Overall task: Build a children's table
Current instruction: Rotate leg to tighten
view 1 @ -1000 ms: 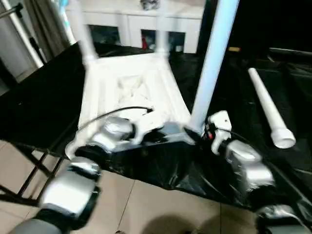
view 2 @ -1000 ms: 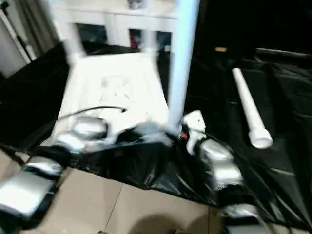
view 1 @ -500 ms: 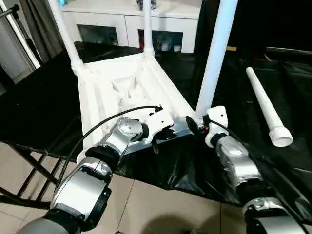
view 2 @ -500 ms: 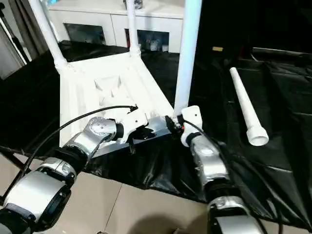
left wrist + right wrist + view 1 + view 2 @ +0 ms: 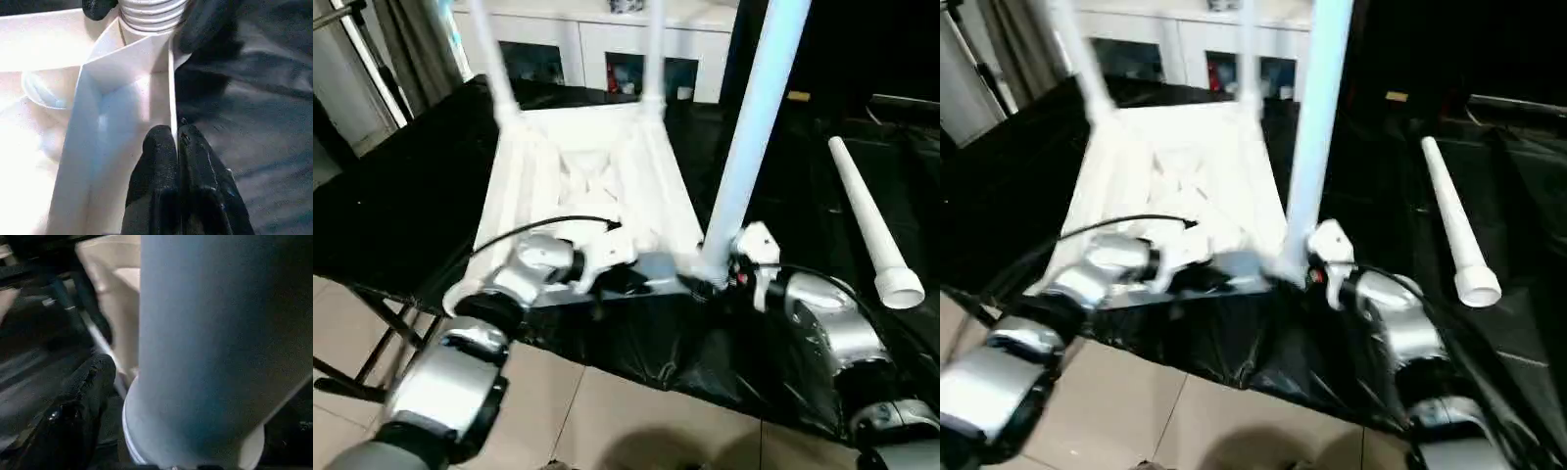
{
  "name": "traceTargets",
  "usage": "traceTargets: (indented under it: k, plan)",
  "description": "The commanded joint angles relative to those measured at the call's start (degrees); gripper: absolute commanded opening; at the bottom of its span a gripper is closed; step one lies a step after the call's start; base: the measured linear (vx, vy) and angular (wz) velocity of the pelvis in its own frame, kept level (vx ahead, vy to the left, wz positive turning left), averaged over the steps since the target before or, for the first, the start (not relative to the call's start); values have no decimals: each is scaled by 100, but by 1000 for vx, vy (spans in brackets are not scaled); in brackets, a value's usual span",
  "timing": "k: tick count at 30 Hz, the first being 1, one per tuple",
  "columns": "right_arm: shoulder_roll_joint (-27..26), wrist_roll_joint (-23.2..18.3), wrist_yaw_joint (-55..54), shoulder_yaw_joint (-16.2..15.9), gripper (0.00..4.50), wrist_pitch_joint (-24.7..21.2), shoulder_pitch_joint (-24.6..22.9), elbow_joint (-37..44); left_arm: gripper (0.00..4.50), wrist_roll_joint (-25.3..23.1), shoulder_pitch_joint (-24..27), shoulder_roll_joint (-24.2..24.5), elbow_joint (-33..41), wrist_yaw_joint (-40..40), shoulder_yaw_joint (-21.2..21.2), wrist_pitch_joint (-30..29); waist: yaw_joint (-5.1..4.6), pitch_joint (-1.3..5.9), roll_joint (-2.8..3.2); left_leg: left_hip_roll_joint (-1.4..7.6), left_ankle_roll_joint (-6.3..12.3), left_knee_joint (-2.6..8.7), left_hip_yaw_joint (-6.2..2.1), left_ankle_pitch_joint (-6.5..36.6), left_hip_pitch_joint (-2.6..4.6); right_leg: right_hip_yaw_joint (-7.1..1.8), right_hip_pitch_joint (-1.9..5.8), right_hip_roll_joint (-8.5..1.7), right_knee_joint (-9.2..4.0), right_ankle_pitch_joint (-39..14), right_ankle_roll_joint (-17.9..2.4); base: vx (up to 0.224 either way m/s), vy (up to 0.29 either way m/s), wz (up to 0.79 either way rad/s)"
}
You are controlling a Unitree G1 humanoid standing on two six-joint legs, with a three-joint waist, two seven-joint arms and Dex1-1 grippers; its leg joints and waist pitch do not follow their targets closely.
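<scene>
While the tabletop (image 5: 592,186) lies ribs-up mid-cloth with three legs standing, the right gripper (image 5: 720,279) sits at the near right leg (image 5: 749,147), probably to turn it into its socket, and a spare leg (image 5: 871,220) lies loose at three o'clock. From the left wrist, the left gripper (image 5: 177,142) is pressed together, pinching the tabletop's thin edge wall to steady it. From the right wrist, one black finger (image 5: 80,396) flanks the leg, jaws spread, apparently not clamping.
</scene>
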State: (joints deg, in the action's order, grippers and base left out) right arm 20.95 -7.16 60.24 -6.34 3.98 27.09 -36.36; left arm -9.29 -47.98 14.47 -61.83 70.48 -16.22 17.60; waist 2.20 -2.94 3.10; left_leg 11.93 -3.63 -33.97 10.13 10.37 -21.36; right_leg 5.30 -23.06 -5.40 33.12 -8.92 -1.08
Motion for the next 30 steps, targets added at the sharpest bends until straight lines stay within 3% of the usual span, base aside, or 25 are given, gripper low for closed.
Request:
traceTargets:
  k: [1, 3, 11, 17, 19, 21, 22, 23, 24, 27, 28, 29, 30]
  plan:
    - [49, -100, 261, -85, 377, -63, -4, 119, 0, -66, 42, 28, 41, 245, -161, 119, 12, 422, -79, 136, 677, 373, 16, 1254, 64, -223, 335, -279, -315, -1060, -1541, 0, 0, 0]
    - [78, -138, 432, -105, 367, -107, 23, 142, 0, -72, 40, 120, 39, 379, -192, 175, 11, 417, -102, 131, 648, 375, 18, 1253, 54, -228, 337, -282, -315, -1126, -1517, 0, 0, 0]
    - [113, -169, 712, -194, 286, -227, 0, 246, 0, -88, 57, 258, 30, 623, -200, 219, 23, 428, -93, 129, 638, 368, 14, 1083, 47, -227, 340, -281, -294, -1036, -1503, 0, 0, 0]
    - [-127, -229, 345, -115, 272, -382, -180, 353, 0, -19, 69, 108, 8, 372, -132, 32, 26, 430, -74, 131, 640, 369, 12, 1031, 45, -227, 343, -280, -290, -948, -1503, 0, 0, 0]
    - [-300, -193, -105, -17, 272, -482, -197, 324, 0, -81, 26, -10, -24, -6, -122, -92, 16, 397, -77, 127, 534, 390, 18, 1257, 62, -223, 324, -280, -334, -1300, -1452, 0, 0, 0]
    - [-523, 57, -895, 58, 272, -382, -183, 193, 0, -210, -54, -197, -87, -601, -133, -309, -15, 368, -86, 112, 387, 413, 7, 1529, 98, -214, 302, -285, -403, -1917, -1282, 0, 0, 0]
    - [-635, 122, -1200, 102, 272, -355, -163, 114, 0, -211, -91, -299, -112, -814, -102, -416, -41, 353, -51, 100, 269, 424, -9, 1650, 111, -215, 286, -298, -441, -2283, -1154, 0, 0, 0]
    - [-765, 169, -1569, 171, 271, -378, -122, 6, 0, -188, -130, -423, -130, -1018, -57, -528, -66, 344, -81, 84, 220, 427, -16, 1764, 121, -204, 275, -287, -494, -2556, -1039, 0, 0, 0]
    - [-801, 178, -1660, 188, 271, -377, -112, -18, 0, -185, -138, -457, -132, -1066, -50, -553, -77, 345, -84, 78, 203, 427, -13, 1773, 122, -206, 272, -287, -501, -2626, -1002, 0, 0, 0]
    - [-1391, 461, -3260, 341, 271, -378, 122, -484, 0, -193, -233, -1118, -132, -1803, -38, -952, -147, 333, -70, 51, 97, 429, -44, 1899, 125, -162, 248, -287, -551, -3015, -825, 0, 0, 0]
    - [-1490, 533, -3618, 356, 271, -404, 220, -618, 0, -223, -234, -1241, -136, -1924, -71, -1005, -180, 317, -44, 37, 99, 426, -43, 2021, 146, -148, 218, -268, -598, -3134, -760, 0, 0, 0]
    - [-1522, 511, -3670, 381, 271, -405, 244, -646, 0, -234, -234, -1265, -134, -1943, -85, -1015, -225, 319, -64, 12, 136, 408, -48, 2124, 146, -131, 216, -266, -620, -3232, -720, 0, 0, 0]
    - [-1662, 432, -3884, 472, 271, -394, 357, -766, 0, -294, -237, -1375, -131, -2050, -150, -1043, -234, 323, -15, 1, 171, 405, -51, 2148, 148, -125, 219, -268, -634, -3261, -697, 0, 0, 0]
